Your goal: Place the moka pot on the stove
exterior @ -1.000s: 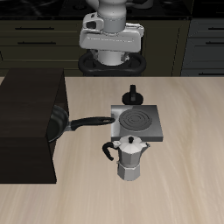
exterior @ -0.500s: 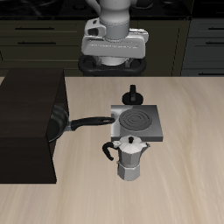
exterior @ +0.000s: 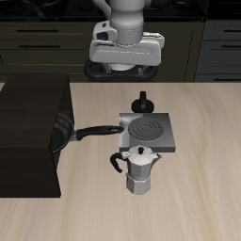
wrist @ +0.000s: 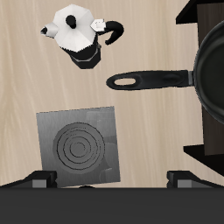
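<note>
The moka pot, silver-grey and faceted with a dark side handle, stands upright on the table just in front of the stove. The stove is a flat grey square plate with a dark spiral burner, and nothing is on it. My gripper hangs high above the back of the table, well away from the pot. Its fingertips are spread wide apart with nothing between them.
A black frying pan lies beside the stove, its long handle pointing at the stove's edge. The pan rests partly inside a large black cabinet. A small dark knob-like object stands just behind the stove.
My gripper has drifted a little sideways and slightly downward above the table's back edge. The pot, stove and pan have not moved.
</note>
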Robot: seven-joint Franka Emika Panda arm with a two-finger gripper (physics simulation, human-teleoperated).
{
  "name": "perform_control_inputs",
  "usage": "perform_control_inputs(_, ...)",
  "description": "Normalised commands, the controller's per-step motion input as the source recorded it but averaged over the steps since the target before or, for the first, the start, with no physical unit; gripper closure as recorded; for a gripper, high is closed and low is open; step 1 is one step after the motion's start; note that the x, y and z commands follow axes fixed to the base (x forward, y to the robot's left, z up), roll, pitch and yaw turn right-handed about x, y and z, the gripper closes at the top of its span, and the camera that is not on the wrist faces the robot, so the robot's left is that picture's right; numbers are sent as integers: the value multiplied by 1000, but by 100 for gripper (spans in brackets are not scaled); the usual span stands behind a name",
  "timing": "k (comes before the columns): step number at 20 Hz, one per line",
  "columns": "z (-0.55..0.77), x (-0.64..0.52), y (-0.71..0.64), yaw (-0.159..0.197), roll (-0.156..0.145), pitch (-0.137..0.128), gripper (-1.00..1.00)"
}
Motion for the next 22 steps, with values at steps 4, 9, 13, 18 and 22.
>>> perform_control_inputs(4,49,244,89,1,-2,-7,-100)
perform_control_inputs(9,18,209,109,4,25,11,-100)
perform_control_inputs(13,2,232,141,8,28,25,-100)
perform_control_inputs(18,-1,218,130,23,9,-12,-100)
perform_control_inputs(22,-26,268,6,-3,-34,12,-100)
